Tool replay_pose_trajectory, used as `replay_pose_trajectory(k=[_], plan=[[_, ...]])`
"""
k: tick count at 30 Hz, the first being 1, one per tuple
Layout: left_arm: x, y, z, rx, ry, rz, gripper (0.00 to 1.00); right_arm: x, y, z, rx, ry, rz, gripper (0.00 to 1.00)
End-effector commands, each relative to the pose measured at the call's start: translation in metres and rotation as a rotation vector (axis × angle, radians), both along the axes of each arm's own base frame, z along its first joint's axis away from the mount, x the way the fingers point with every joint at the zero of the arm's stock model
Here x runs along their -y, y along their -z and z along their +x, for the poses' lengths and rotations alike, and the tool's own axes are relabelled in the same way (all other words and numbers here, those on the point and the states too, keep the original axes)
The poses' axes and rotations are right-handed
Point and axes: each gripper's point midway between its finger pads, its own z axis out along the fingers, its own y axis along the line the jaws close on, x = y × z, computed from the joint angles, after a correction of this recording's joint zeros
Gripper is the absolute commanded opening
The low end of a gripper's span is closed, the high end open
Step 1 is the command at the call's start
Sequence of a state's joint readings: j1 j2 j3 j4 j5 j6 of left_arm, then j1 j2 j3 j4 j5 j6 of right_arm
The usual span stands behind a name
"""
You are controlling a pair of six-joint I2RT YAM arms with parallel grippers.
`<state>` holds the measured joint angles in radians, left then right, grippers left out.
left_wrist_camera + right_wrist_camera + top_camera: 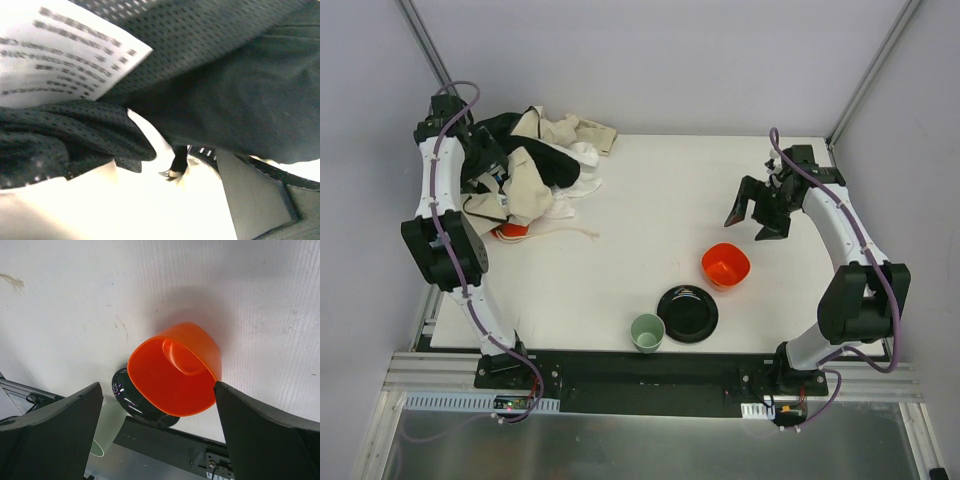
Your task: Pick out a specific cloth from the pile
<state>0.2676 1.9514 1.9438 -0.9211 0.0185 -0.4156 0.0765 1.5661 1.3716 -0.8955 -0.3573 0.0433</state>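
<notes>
**Cloth** (pixel 512 231): orange-red, soft. It lies on the table (pixel 650 190) at the near left edge of the pile (pixel 545 150). Only a small fold shows, because a beige piece (pixel 525 190) is draped over the rest. A thin pale cord (pixel 575 232) trails on the table just beside it.

**Pile:** crumpled heap of black, beige and white fabrics in the far left corner.

**Left gripper** (pixel 492 172): above the heap, farther back than the cloth.
- Black mesh fabric (pixel 210 45), finely perforated, hangs across the left wrist view.
- A white printed label (pixel 55 55) sits on that fabric.
- One dark finger (pixel 250 200) shows at the right and the other is covered, but the jaws are spread wide.

**Right gripper** (pixel 760 212): over the right side of the table, well apart from the pile. Its jaws are spread wide and hold nothing.

**Bowl** (pixel 172 372): orange, rigid, glossy, with rounded corners, below the right gripper.

**Plate** (pixel 687 313): black, round, shiny, near the bowl.

**Cup** (pixel 647 332): pale green, just beside the plate.
</notes>
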Motion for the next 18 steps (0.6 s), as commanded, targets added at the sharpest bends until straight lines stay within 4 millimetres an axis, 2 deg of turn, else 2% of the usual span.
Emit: replay_pose_trajectory(k=[1,6,10,14,18], plan=[[0.035,-0.052,-0.003,0.133,0.102,0.013,0.99,-0.003,-0.003,-0.002,-0.010,-0.020,0.002,0.96],[0.060,-0.069,-0.030,0.156,0.123,0.016,0.99,-0.005,-0.002,-0.001,-0.010,-0.025,0.007,0.96],[0.090,-0.081,-0.048,0.183,0.177,0.009,0.99,-0.007,0.000,-0.001,-0.013,-0.034,0.010,0.96],[0.123,-0.072,-0.062,0.154,0.241,-0.014,0.99,-0.008,0.004,0.001,-0.026,-0.034,0.015,0.96],[0.160,-0.041,-0.071,0.065,0.324,-0.042,0.99,-0.009,0.005,0.003,-0.022,-0.037,0.020,0.96]])
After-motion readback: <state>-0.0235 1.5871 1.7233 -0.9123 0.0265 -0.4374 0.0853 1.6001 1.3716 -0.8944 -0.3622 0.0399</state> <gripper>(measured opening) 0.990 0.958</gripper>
